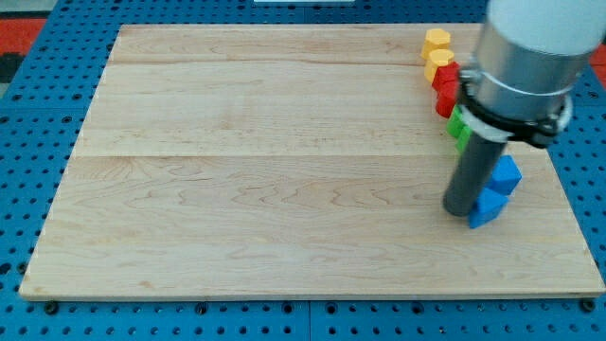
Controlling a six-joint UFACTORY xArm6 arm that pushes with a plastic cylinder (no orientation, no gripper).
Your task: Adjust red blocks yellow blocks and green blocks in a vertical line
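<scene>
Two yellow blocks (436,41) (439,62) sit near the view's top right. Below them are two red blocks (447,76) (446,99), then green blocks (457,123), partly hidden behind the arm. Together they run roughly down the board in a line. My tip (460,209) rests on the board below the green blocks, touching or just left of two blue blocks (505,174) (489,206). The arm's body hides part of the green blocks.
The wooden board (265,161) lies on a blue pegboard table (28,114). The arm's large grey body (525,57) fills the view's top right corner.
</scene>
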